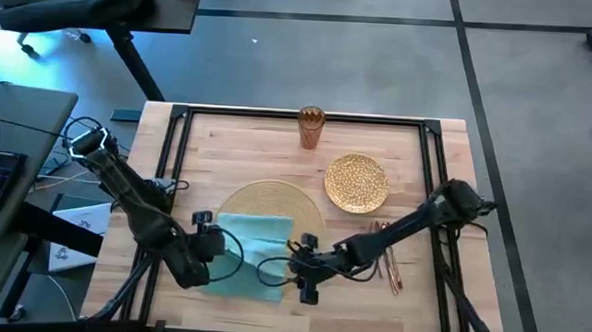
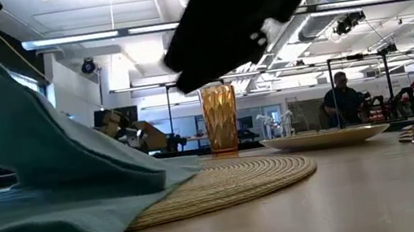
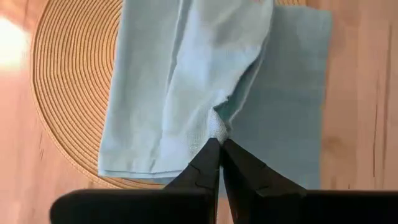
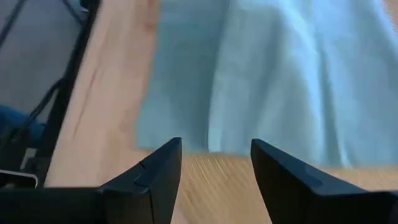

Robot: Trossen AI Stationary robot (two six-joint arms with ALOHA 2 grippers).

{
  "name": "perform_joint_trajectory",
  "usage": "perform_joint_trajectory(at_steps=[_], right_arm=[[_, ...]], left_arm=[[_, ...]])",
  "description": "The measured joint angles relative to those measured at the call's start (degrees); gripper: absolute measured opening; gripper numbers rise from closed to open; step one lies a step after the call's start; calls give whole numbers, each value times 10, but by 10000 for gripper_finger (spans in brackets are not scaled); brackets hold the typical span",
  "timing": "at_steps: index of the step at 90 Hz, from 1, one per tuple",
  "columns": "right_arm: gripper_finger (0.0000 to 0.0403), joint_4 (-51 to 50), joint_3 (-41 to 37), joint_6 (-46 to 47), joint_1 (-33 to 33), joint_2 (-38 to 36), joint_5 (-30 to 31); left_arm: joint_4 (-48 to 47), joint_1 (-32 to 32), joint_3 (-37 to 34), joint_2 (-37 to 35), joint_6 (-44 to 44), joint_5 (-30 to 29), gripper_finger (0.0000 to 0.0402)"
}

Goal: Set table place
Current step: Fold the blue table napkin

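The left gripper [image 3: 219, 144] pinches the teal napkin [image 1: 250, 252] tight while the right gripper [image 4: 214, 163] waits with jaws wide — lift slowly so it clears the placemat [image 1: 274, 200].

A teal napkin [image 2: 53, 184] rises off the woven placemat [image 2: 233, 182], amber cup [image 2: 221, 120] and plate [image 2: 325, 138] behind.

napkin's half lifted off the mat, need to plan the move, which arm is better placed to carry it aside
Left. The left gripper is shut on the teal napkin, pinching a fold and lifting it off the placemat. The right gripper is open at the napkin's edge, holding nothing.
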Motion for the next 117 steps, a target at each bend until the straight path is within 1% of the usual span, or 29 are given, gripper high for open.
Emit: perform_joint_trajectory(at_steps=[8,19,29,37,51,61,72,86,91,106,117], right_arm=[[200,36,0,-7,-5,20,-1],[228,55,0,-11,-6,41,0],[228,72,1,-48,-5,60,-6],[209,76,17,-67,-1,81,0],[158,68,57,-68,0,117,7],[119,16,94,-68,-1,134,27],[74,-34,119,-65,-1,136,58],[13,-79,136,-65,-1,136,55],[5,-102,150,-63,-1,136,51],[1,-198,217,-37,-1,136,49],[0,-280,281,-2,-2,132,78]], left_arm=[[-7,0,-3,0,0,4,0],[-7,1,-3,1,-5,13,0],[-7,0,-3,1,-15,16,0],[-7,-1,-3,1,-15,20,0],[-7,-1,-3,1,-15,27,0],[-7,-2,-3,1,-15,38,0],[-6,-2,-3,1,-15,44,0],[-6,-2,-3,1,-15,44,0],[-6,-2,-3,1,-15,44,0],[-24,-3,11,0,-31,29,0],[-79,-4,31,-2,-57,-1,0]])
